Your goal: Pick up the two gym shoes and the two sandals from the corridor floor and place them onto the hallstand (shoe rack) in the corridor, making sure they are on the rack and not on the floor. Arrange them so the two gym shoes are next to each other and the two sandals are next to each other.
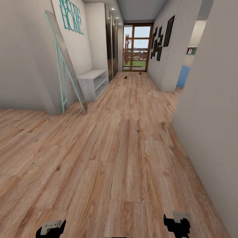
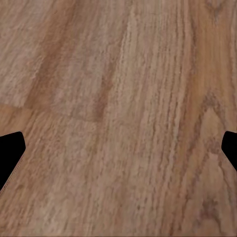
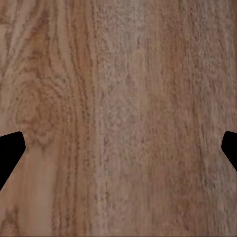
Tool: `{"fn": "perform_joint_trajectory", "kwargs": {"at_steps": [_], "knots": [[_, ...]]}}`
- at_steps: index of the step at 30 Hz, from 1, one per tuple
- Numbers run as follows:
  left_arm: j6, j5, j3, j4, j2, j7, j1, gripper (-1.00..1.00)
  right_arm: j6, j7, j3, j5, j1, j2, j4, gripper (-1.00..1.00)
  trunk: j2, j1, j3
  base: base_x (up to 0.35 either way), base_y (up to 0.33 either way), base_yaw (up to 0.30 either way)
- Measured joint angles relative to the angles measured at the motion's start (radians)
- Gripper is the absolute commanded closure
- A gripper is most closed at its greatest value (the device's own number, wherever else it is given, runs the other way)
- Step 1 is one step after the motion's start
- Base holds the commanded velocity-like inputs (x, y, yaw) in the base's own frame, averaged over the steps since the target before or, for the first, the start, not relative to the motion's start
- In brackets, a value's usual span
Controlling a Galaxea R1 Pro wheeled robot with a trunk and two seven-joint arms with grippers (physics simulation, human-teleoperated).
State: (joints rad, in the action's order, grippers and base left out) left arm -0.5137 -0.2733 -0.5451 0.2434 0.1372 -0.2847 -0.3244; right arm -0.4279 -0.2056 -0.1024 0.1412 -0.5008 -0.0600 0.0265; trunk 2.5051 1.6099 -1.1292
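The head view looks down a long corridor with a wood-plank floor (image 1: 125, 148) filling the lower and middle frame. At the bottom edge sit the two grippers: the left gripper (image 1: 50, 228) at lower left and the right gripper (image 1: 177, 224) at lower right, both low over the planks and well apart from each other. In the left wrist view the left gripper (image 2: 118, 153) shows only as two black fingers (image 2: 10, 155) at opposite edges of the frame, spread wide with bare floor (image 2: 123, 113) between them. The right wrist view gives the same picture: the right gripper (image 3: 118, 153) has its fingers (image 3: 10, 153) far apart, nothing between them but floor (image 3: 123, 113).

At upper left of the head view a tall mirror (image 1: 64, 66) in a teal frame leans on the wall, with a teal word sign (image 1: 70, 16) above it. Just past it, against the left wall, stands a low white bench (image 1: 93, 81) with open shelves. Far down the corridor, in the upper middle of the frame, a glass door (image 1: 137, 46) closes the end. On the floor just before it lie two small dark things (image 1: 125, 77), too small to tell whether they are sandals or shoes. Dark frames (image 1: 162, 38) hang on the right wall, and a blue panel (image 1: 183, 76) shows in an opening at upper right.
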Motion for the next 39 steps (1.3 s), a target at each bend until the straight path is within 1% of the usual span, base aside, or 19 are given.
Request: {"fn": "perform_joint_trajectory", "kwargs": {"at_steps": [6, 10, 16, 22, 39], "knots": [[0.0, -0.001, 0.0, 0.0, 0.0, 0.001, 0.0, -1.0, 0.002, -0.001, -0.001, 0.0, 0.026, 0.0, -0.001, -1.0, 0.0, 0.0, 0.0, 0.34, 0.0, 0.0], [0.0, -0.001, 0.0, 0.0, 0.001, 0.001, 0.0, -1.0, 0.003, -0.001, -0.001, 0.0, 0.067, 0.0, -0.001, -1.0, 0.0, 0.0, 0.0, 0.34, 0.0, 0.0], [0.0, -0.001, 0.0, 0.0, 0.001, 0.0, 0.0, -1.0, 0.004, -0.001, 0.0, 0.0, 0.095, 0.0, -0.001, -1.0, 0.0, 0.0, 0.0, 0.34, 0.0, 0.0], [-0.001, -0.002, 0.0, 0.0, 0.0, 0.0, 0.0, -1.0, 0.004, -0.001, 0.0, 0.0, 0.106, 0.0, 0.0, -1.0, 0.0, 0.0, 0.0, 0.34, 0.0, 0.0], [-0.002, -0.001, 0.001, 0.0, 0.0, 0.0, 0.0, -1.0, 0.004, -0.001, 0.0, 0.0, 0.107, 0.0, 0.001, -1.0, 0.0, 0.0, 0.0, 0.34, 0.0, 0.0]]}}
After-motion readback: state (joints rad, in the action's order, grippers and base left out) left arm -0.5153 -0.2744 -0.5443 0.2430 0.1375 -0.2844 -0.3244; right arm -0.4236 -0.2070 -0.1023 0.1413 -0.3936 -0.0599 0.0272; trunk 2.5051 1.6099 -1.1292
